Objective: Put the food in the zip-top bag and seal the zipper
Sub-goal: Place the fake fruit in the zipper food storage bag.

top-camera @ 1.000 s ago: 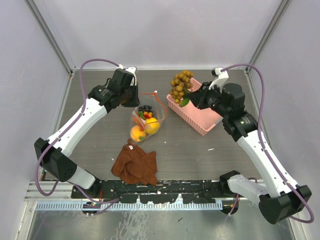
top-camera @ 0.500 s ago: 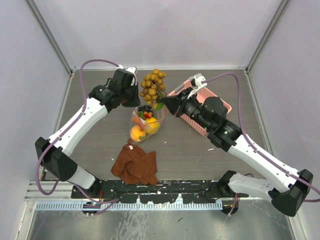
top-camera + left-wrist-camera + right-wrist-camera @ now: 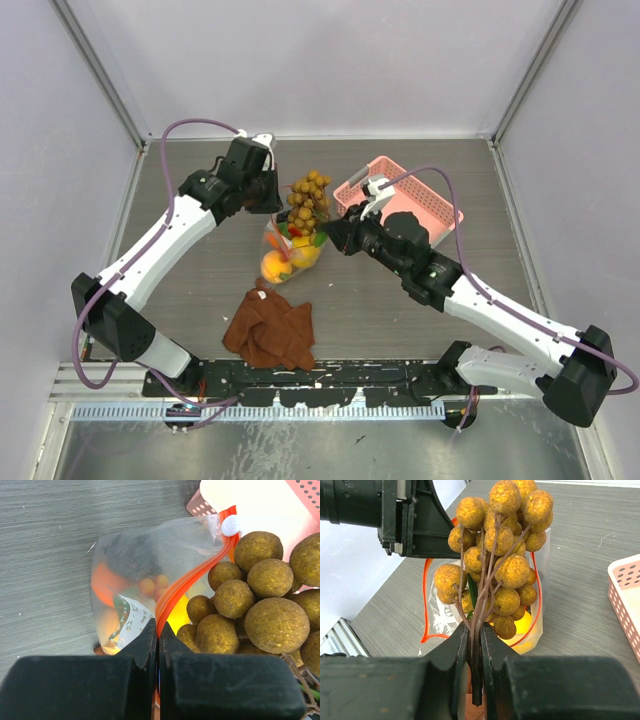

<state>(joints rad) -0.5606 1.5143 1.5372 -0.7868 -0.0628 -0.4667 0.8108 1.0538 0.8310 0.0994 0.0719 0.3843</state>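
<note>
Brownish-green toy grape cluster at open mouth of clear thin plastic zip-top bag, stem pinched in right pincer. Left pincer clamped on narrow orange-red zipper strip. Bag on grey surface, yellow-orange round toy fruits inside.

White arms, black joints, purple cables

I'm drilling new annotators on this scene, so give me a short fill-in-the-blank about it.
The right gripper is shut on the ____ of the brownish-green grapes.
The left gripper pinches the orange-red ____ of the zip-top bag.
The basket is coloured ____.
Missing: stem; zipper; pink.
</note>
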